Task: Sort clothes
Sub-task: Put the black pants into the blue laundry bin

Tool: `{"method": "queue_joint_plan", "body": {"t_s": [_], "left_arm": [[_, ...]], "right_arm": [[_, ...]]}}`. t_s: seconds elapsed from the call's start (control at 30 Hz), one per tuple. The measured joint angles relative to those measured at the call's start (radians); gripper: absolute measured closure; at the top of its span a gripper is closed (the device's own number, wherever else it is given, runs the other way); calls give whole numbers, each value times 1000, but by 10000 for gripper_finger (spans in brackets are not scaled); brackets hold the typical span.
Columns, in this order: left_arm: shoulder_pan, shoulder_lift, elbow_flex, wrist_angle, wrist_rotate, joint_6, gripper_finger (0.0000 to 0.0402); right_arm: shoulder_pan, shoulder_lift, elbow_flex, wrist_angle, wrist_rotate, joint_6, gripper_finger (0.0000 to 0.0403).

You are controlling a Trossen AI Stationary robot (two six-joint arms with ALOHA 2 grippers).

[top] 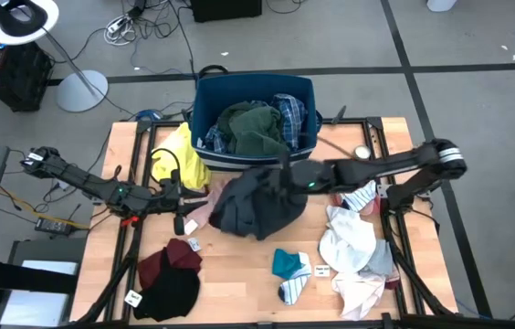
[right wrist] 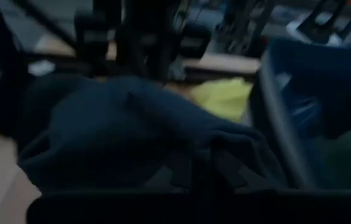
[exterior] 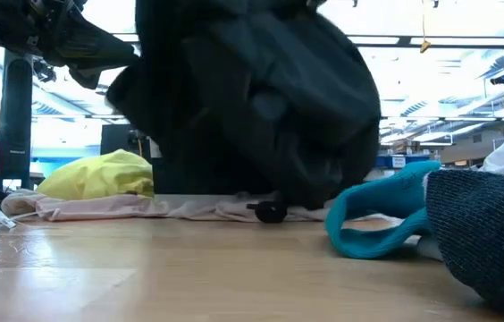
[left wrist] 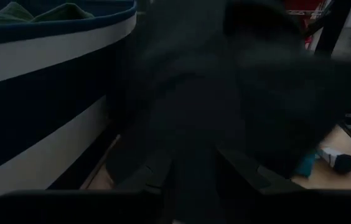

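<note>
Dark grey garment [top: 259,206] sits mid-frame in the high view, just below the navy bin [top: 256,91], bunched and partly lifted off the table [top: 239,274]. My right gripper [top: 287,175] is at its upper edge, fingers clenched into the cloth as best I can judge. My left gripper [top: 194,201] is at its left edge, fingers part-spread; no grip visible there. Soft, limp, light, should drape and stretch, not slip. Best hold: a thick fold near the top. No clear front; long axis roughly upper right to lower left.
</note>
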Motion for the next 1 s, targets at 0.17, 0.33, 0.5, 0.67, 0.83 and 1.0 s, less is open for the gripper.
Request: {"method": "queue_joint_plan", "body": {"t_s": [0.17,0.33,0.5,0.67,0.83,1.0], "left_arm": [[0,0,0,0,0,1,303],[0,0,0,6,0,2,303],[0,0,0,6,0,2,303],[0,0,0,6,-1,33,303],[0,0,0,18,-5,55,303],[0,0,0,26,-6,55,303]], "right_arm": [[-23,-66,56,-26,6,-1,388],[-33,-74,159,-108,5,-14,388],[-33,-71,239,-128,1,-60,388],[-45,-70,342,-125,-1,-117,388],[-82,-70,452,-113,-2,-139,388],[-127,-70,535,-51,-22,-197,388]]}}
